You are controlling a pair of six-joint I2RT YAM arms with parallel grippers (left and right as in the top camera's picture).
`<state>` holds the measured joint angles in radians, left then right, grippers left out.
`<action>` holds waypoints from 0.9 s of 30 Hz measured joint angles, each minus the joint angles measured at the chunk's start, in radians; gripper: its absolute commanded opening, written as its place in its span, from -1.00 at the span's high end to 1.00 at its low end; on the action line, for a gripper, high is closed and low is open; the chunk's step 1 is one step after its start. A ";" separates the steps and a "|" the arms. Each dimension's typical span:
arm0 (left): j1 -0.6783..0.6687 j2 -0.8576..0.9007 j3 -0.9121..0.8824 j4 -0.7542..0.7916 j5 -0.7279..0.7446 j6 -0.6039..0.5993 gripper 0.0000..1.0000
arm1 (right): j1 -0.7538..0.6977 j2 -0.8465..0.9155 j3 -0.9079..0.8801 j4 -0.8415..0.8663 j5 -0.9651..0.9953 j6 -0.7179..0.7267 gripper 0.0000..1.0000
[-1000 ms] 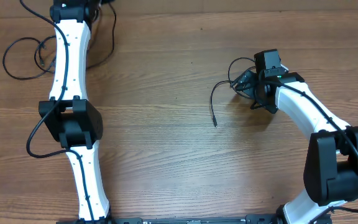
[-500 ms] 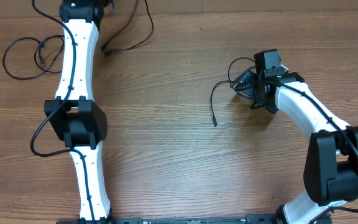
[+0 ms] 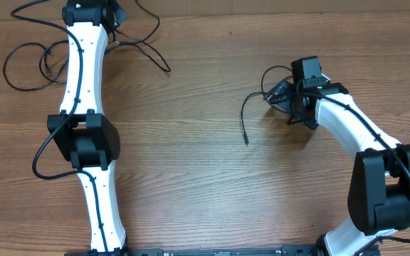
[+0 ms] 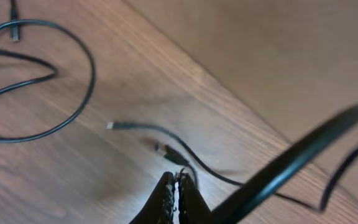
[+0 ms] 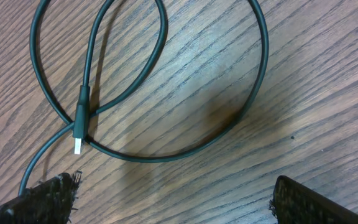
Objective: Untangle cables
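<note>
Three thin black cables lie apart on the wooden table. One is a loose loop [image 3: 9, 71] at the far left, also seen in the left wrist view [image 4: 91, 74]. My left gripper [image 3: 109, 16] is at the table's back edge, shut [image 4: 176, 186] on a second cable [image 3: 151, 53] whose bends trail to the right [image 4: 160, 149]. The third cable [image 3: 246, 107] is looped at the right. My right gripper [image 3: 285, 96] hovers open over that loop [image 5: 166, 155], its plug [image 5: 79, 134] below the left finger; the fingers [image 5: 48, 199] touch nothing.
The cable held by my left gripper crosses the left wrist view, blurred. The table's back edge [image 3: 262, 13] runs just behind my left gripper. Bare wood [image 3: 212, 185] lies between the arms.
My left gripper has shifted slightly at the back edge, and the cable it holds has swung rightward, its bends now reaching further right. The right arm and its cable have not moved.
</note>
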<state>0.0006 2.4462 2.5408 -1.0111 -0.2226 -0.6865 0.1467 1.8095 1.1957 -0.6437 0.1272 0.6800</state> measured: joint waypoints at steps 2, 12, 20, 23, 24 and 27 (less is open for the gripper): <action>-0.001 0.021 0.001 -0.013 0.005 -0.003 0.92 | 0.000 0.000 0.000 0.000 0.000 0.000 -1.00; -0.003 0.240 0.002 -0.090 0.099 -0.007 0.91 | 0.000 0.000 0.000 0.000 0.000 0.000 -1.00; -0.009 0.264 0.008 -0.080 0.166 -0.010 -0.59 | 0.000 0.000 0.000 0.001 0.000 0.000 -1.00; -0.010 0.256 0.011 -0.082 0.166 0.003 -1.00 | 0.000 0.000 0.000 0.000 0.000 0.000 -1.00; -0.009 0.250 0.011 -0.086 0.159 0.006 -1.00 | 0.000 0.000 0.000 0.001 0.000 0.000 -1.00; -0.005 0.216 0.011 -0.091 0.123 0.015 -0.99 | 0.000 0.000 0.000 0.001 0.000 0.000 -1.00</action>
<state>-0.0044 2.6621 2.5523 -1.1019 -0.0994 -0.6712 0.1467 1.8095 1.1957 -0.6430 0.1272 0.6800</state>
